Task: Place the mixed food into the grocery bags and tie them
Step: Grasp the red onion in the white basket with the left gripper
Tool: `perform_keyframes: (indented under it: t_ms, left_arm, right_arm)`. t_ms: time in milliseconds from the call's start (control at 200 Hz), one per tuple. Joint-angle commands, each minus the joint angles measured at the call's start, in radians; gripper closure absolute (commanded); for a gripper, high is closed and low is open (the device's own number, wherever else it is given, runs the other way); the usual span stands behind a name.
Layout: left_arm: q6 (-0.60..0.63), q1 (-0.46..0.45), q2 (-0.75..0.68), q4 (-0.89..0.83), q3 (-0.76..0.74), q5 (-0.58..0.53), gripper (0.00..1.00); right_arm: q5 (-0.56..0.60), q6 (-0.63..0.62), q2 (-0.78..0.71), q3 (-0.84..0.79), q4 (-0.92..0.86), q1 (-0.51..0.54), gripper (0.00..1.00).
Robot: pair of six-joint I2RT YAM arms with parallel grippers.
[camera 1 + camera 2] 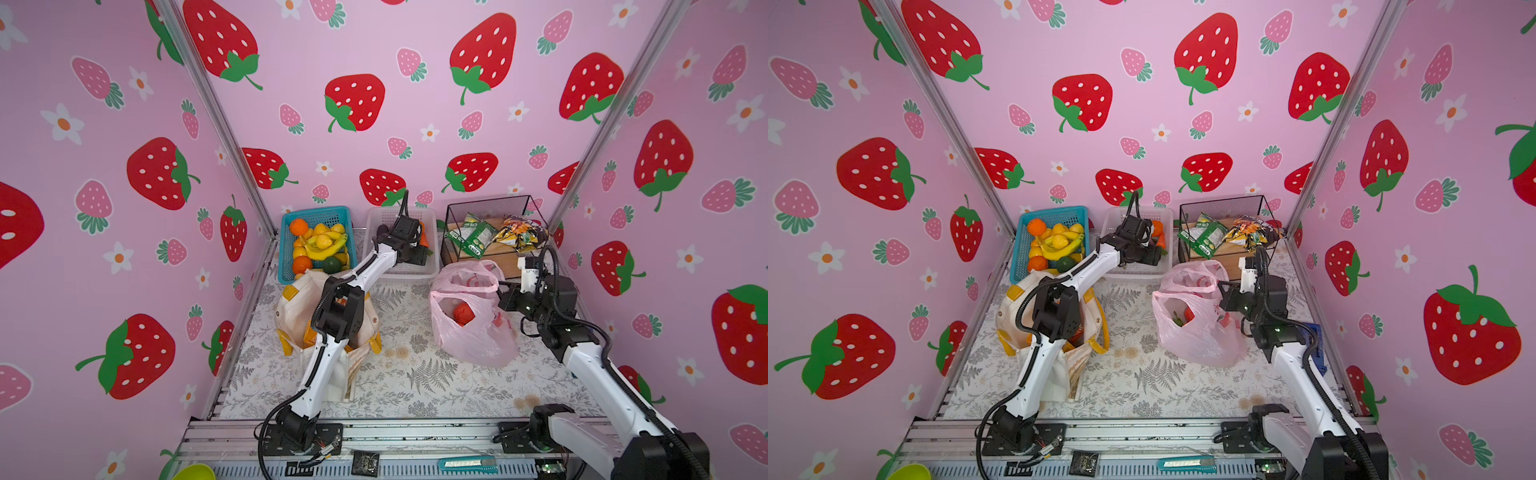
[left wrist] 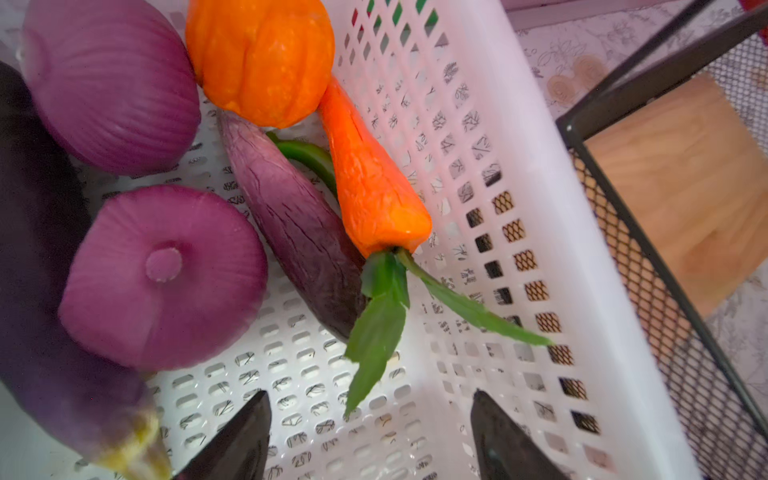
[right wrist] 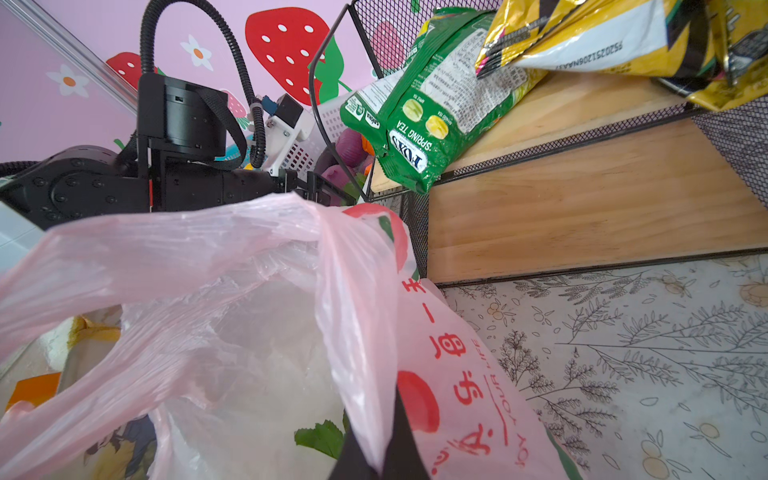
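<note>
Pink plastic film is clamped between the closed fingers of the right gripper. It is the rim of the pink plastic bag, seen right of centre in both top views, and the bag's mouth stands open (a red toy vegetable is lodged inside).

The left gripper is found inside the white perforated basket, at the upper middle of both top views. Its fingers are spread wide and nothing is held between them. Just ahead of the fingertips the green leaves of the orange carrot are noted. The carrot is laid against a long purple aubergine; its narrow end is met by an orange pumpkin, and two purple onions are seen beside.

The cream canvas tote is stood left of centre, partly covered by the left arm. Snack packets are seen in the black wire basket, right of the white basket.
</note>
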Motion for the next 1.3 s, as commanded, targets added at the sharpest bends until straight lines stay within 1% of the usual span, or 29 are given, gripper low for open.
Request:
perform_keyframes:
  t_ms: [0, 245, 440, 655, 760, 795, 1056, 1131, 1171, 1231, 1296]
  left_arm:
    - [0.014, 0.006, -0.030, -0.030, 0.042, -0.064, 0.24]
    - [0.053, 0.035, -0.034, -0.001, 0.040, -0.155, 0.24]
    - [0.069, 0.063, 0.045, -0.024, 0.138, -0.191, 0.23]
    - [0.080, 0.083, 0.143, -0.045, 0.260, -0.128, 0.19]
    - [0.085, 0.087, 0.165, -0.044, 0.301, -0.114, 0.18]
    - [0.087, 0.087, 0.199, -0.046, 0.312, -0.109, 0.18]
    - [0.090, 0.088, 0.271, -0.035, 0.345, -0.081, 0.17]
    - [0.096, 0.087, 0.299, -0.063, 0.398, -0.083, 0.16]
    - [0.096, 0.088, 0.297, -0.055, 0.394, -0.087, 0.17]
    - [0.094, 0.088, 0.293, -0.046, 0.385, -0.084, 0.21]
    - [0.095, 0.087, 0.292, -0.044, 0.384, -0.083, 0.28]
  right_arm:
    - [-0.002, -0.016, 0.000, -0.002, 0.003, -0.003, 1.00]
    - [-0.015, -0.013, 0.021, -0.004, 0.020, -0.002, 1.00]
    - [-0.013, -0.016, 0.022, -0.009, 0.020, -0.002, 1.00]
    - [-0.010, -0.018, 0.022, -0.014, 0.019, -0.003, 1.00]
    - [-0.010, -0.016, 0.024, -0.014, 0.022, -0.001, 1.00]
    - [-0.011, -0.016, 0.024, -0.015, 0.022, -0.002, 1.00]
    - [-0.013, -0.012, 0.021, -0.024, 0.026, -0.001, 1.00]
    - [-0.011, -0.012, 0.020, -0.026, 0.027, -0.002, 1.00]
    - [-0.011, -0.012, 0.020, -0.026, 0.029, -0.003, 1.00]
    - [-0.015, -0.011, 0.022, -0.027, 0.031, -0.001, 1.00]
    - [-0.016, -0.010, 0.022, -0.030, 0.033, -0.001, 1.00]
